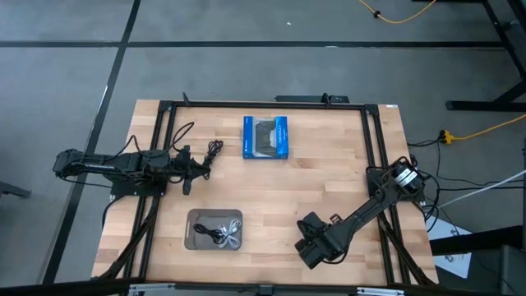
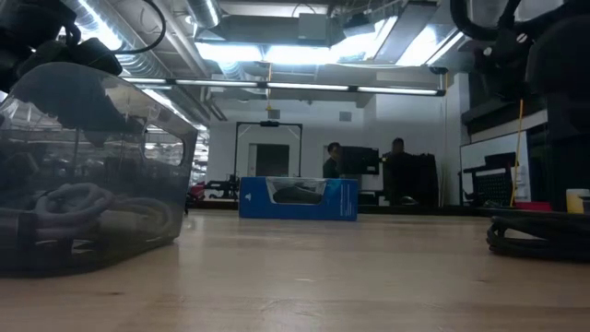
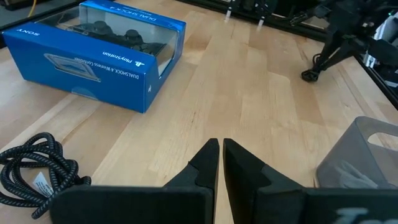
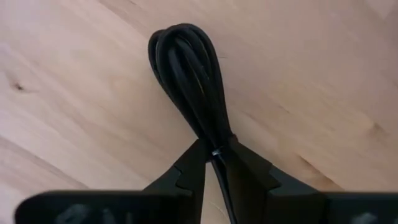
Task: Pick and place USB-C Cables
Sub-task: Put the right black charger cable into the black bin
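Black cable [image 4: 189, 78] between right end effector's open fingers

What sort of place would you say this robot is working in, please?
Probably an open lab or workshop: exposed ducts and strip lights overhead, people at monitors behind the wooden table, and a yellow cord across the concrete floor.

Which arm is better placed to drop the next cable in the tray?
Right. Its gripper is already around a black cable. The left gripper is shut and empty beside another cable.
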Tool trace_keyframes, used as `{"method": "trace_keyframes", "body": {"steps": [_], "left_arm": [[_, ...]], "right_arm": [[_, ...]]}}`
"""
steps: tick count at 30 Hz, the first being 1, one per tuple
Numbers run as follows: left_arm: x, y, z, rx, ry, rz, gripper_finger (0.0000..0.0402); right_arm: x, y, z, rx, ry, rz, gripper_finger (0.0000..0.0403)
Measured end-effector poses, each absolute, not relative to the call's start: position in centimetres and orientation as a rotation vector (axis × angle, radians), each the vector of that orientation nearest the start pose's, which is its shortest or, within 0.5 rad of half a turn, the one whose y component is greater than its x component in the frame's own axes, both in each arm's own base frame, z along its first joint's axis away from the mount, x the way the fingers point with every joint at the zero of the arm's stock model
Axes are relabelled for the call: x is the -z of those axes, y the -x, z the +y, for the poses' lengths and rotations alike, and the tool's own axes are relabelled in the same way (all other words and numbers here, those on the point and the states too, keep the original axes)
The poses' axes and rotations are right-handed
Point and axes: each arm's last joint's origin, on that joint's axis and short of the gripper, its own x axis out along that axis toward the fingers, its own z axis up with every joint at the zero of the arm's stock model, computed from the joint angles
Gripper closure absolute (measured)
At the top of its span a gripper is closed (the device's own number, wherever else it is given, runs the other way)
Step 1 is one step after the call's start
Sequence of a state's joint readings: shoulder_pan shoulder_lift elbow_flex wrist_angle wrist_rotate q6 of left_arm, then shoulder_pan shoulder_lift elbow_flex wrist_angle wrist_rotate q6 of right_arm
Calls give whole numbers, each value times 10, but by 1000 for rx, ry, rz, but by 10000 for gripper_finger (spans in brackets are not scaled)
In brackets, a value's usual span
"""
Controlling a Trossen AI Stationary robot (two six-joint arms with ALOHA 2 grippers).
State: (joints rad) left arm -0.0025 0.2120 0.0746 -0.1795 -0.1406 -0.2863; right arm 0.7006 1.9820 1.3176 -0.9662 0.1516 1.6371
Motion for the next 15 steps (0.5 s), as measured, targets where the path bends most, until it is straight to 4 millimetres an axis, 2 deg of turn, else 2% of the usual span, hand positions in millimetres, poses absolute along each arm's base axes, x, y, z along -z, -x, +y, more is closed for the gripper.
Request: {"method": "trace_keyframes", "body": {"steps": [8, 15], "left_arm": [[-155, -104, 4, -181, 260, 294, 386], [-155, -104, 4, -181, 260, 294, 386]], "right_arm": [[-140, -265, 223, 680, -561, 1493, 336], [-139, -271, 214, 577, -453, 1528, 335]]}}
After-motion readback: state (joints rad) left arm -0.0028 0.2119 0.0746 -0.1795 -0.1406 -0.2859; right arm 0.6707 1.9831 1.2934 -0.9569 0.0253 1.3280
